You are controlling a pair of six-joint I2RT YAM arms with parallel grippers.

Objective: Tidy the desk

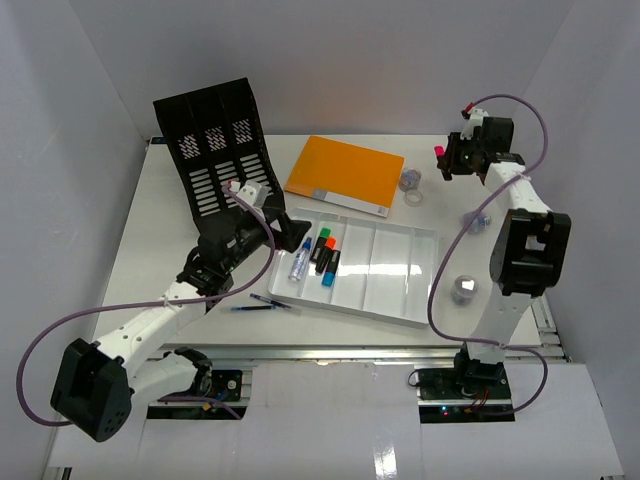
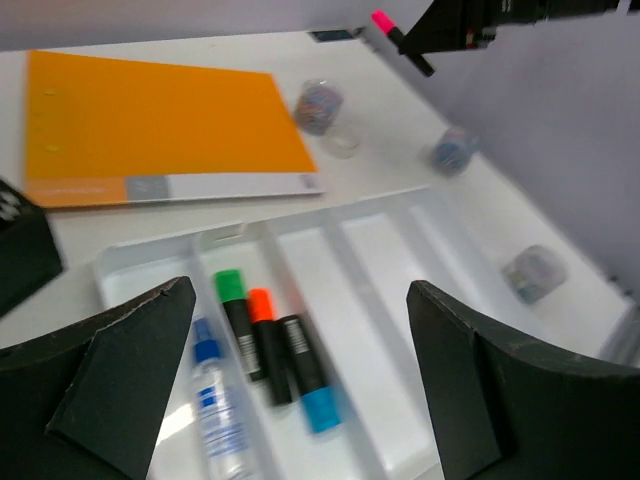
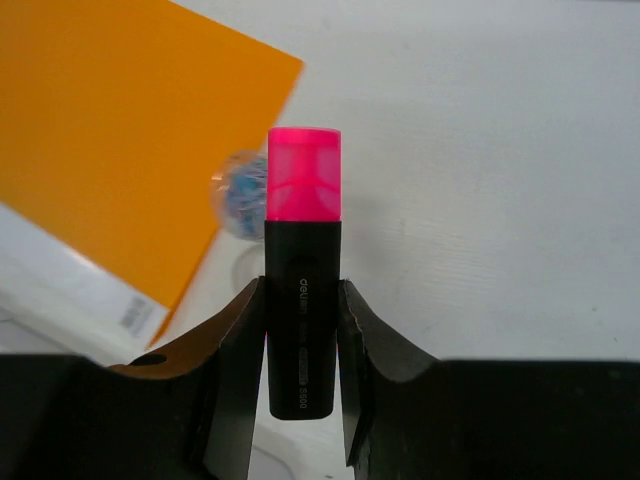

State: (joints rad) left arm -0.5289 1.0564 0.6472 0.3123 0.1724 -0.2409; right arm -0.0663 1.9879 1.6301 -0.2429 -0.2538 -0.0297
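Note:
The desk is a wide white tabletop. My right gripper hangs above its far right corner, shut on a pink highlighter, black body clamped between both fingers, pink cap pointing outward. The same pink highlighter shows at the top of the left wrist view. My left gripper stands wide open over the left end of a white compartmented tray, holding nothing. In the tray lie a green highlighter, an orange one, a blue-capped one and a clear bottle with a blue cap.
An orange folder lies behind the tray. A black file rack leans at the back left. Two pens lie in front of the tray's left end. Small clear jars stand along the right side.

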